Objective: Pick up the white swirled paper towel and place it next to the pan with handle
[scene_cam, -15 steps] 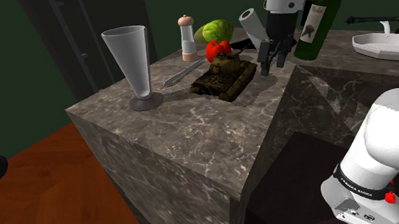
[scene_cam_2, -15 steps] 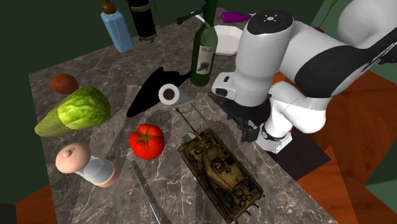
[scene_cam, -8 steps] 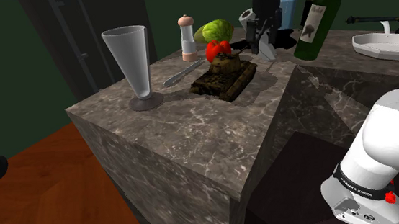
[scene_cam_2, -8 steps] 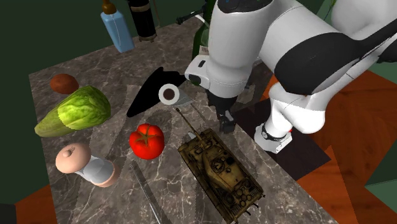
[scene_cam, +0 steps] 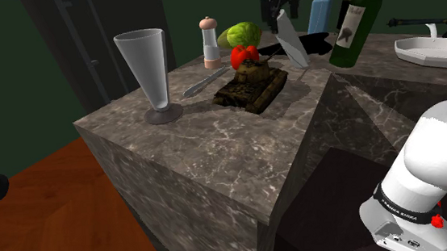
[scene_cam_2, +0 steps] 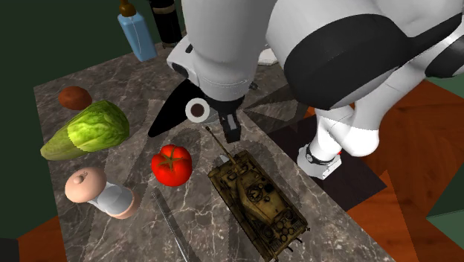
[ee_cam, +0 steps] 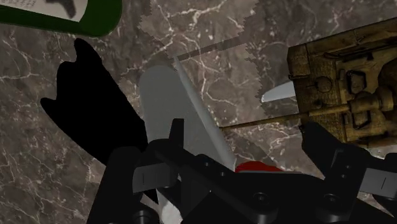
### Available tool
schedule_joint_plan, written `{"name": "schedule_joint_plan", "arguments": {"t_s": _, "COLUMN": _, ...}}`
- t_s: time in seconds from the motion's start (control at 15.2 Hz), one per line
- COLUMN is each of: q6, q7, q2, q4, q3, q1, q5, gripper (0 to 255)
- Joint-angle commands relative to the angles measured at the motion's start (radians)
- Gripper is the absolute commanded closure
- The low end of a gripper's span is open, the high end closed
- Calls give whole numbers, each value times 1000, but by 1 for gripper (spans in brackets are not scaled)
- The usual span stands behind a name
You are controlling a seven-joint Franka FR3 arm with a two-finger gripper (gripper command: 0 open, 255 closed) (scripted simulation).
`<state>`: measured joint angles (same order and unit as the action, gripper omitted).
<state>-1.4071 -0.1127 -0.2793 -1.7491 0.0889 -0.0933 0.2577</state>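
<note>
In the second exterior view, the arm [scene_cam_2: 238,45] covers the far part of the counter [scene_cam_2: 111,82] and overlaps the paper towel [scene_cam_2: 198,110]. In the wrist view, the gripper [ee_cam: 242,127] hides the roll's lower end and most of the tomato [ee_cam: 257,167]. The frame's edges cut off the wine bottle [ee_cam: 63,13] and the tank [ee_cam: 343,83].

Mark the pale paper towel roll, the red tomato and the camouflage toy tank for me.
Pale paper towel roll [scene_cam: 291,43], shoulder view, on its leaning side wall.
Red tomato [scene_cam_2: 170,170], second exterior view, on its red skin.
Camouflage toy tank [scene_cam_2: 256,193], second exterior view, on its turret.
</note>
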Motion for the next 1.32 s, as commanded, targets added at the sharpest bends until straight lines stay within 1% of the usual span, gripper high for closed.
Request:
{"name": "schedule_joint_plan", "arguments": {"t_s": 0.0, "q6": 45, "q7": 2, "q2": 85, "q4": 120, "q3": 13, "q1": -8, "q5": 56, "gripper": 0}}
{"name": "schedule_joint_plan", "arguments": {"t_s": 0.13, "q6": 101, "q7": 4, "q2": 168, "q4": 247, "q3": 28, "q1": -10, "q5": 114, "gripper": 0}}
{"name": "schedule_joint_plan", "arguments": {"t_s": 0.2, "q6": 119, "q7": 5, "q2": 194, "q4": 287, "q3": 33, "q1": -9, "q5": 132, "gripper": 0}}
{"name": "schedule_joint_plan", "arguments": {"t_s": 0.73, "q6": 5, "q7": 1, "q2": 136, "q4": 123, "q3": 7, "q1": -23, "q5": 122, "gripper": 0}}
{"name": "schedule_joint_plan", "arguments": {"t_s": 1.19, "q6": 6, "q7": 1, "q2": 136, "q4": 124, "q3": 7, "q1": -23, "q5": 122, "gripper": 0}}
{"name": "schedule_joint_plan", "arguments": {"t_s": 1.25, "q6": 6, "q7": 1, "q2": 136, "q4": 124, "q3": 7, "q1": -23, "q5": 122, "gripper": 255}}
